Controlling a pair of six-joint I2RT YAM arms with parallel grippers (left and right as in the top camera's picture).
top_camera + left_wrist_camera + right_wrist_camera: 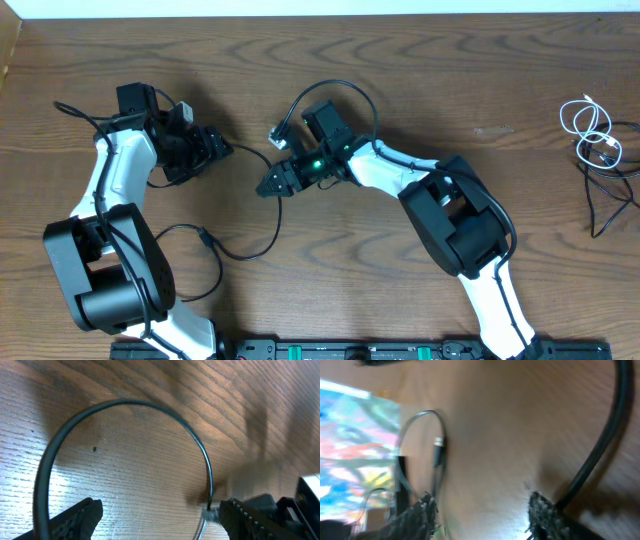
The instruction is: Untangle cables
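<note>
Both open, mid-separation: left claw (161,508) straddles the black cable (125,402), right claw (481,501) empty; next probably needs a firm pinch.

Surface (420,60): brown wood-grain top, fills most of the overhead frame. Lying on it: one thin black cable (279,210) looping from left of centre down toward lower left; a coiled white cable (585,120) at the far right edge; a second black cable (598,195) touching it, just below.
</note>
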